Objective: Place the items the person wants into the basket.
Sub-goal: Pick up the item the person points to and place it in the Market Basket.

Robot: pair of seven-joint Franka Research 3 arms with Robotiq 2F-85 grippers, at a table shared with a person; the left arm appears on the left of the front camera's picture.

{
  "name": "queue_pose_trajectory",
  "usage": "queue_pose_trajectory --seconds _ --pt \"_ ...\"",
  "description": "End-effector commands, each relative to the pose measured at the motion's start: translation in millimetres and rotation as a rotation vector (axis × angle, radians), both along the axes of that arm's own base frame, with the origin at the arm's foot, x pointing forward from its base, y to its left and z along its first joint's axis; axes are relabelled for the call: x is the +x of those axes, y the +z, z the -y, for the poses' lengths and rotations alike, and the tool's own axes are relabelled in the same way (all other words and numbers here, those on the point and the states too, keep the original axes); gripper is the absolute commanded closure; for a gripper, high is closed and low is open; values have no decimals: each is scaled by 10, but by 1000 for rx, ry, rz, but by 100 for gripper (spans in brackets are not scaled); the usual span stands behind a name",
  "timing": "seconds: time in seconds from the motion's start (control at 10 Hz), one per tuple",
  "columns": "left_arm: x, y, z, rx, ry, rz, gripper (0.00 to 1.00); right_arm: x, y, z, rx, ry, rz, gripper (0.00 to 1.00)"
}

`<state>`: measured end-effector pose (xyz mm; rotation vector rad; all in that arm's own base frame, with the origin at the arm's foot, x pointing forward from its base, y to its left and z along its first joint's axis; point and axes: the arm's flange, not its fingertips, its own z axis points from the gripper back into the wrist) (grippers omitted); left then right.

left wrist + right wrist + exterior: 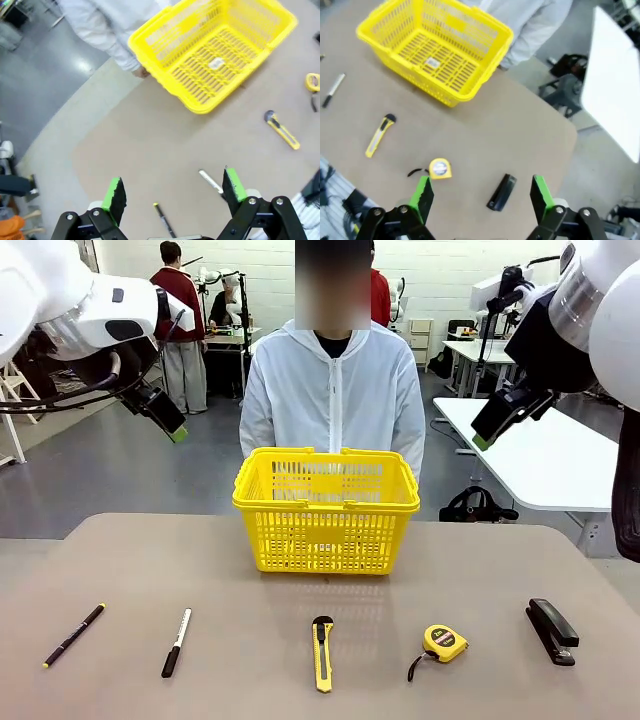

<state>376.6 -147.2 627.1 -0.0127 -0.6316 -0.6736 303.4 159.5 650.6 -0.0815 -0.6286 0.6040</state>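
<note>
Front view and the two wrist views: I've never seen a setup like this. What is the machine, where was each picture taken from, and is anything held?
Two white robot arms share a table with a person in a white jacket. The front view looks across the table from between the arms. Each wrist view comes from a camera on one arm, looking down past that arm's two green-padded fingers. The left gripper and the right gripper are both open, raised above the table, holding nothing. A yellow basket stands on the far side, no tools in it. Nearer the robot lie, left to right, a pen, a marker, a utility knife, a tape measure and a stapler.
</note>
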Motion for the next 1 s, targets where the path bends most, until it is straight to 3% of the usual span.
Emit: queue_pose_trajectory --seconds 0.0,0.2,0.4,0.9 --pt "-78 320 -725 -237 -191 -247 0 -281 128 800 157 169 -188 0" --pt "-170 441 -1403 -390 -203 -294 0 -519 169 1547 310 128 -197 0" --pt "-428 431 -1918 -448 -133 -272 0 -717 180 2051 391 69 -189 0" --pt "-781 273 -2532 -542 25 -193 0 -969 83 2597 531 58 -103 0"
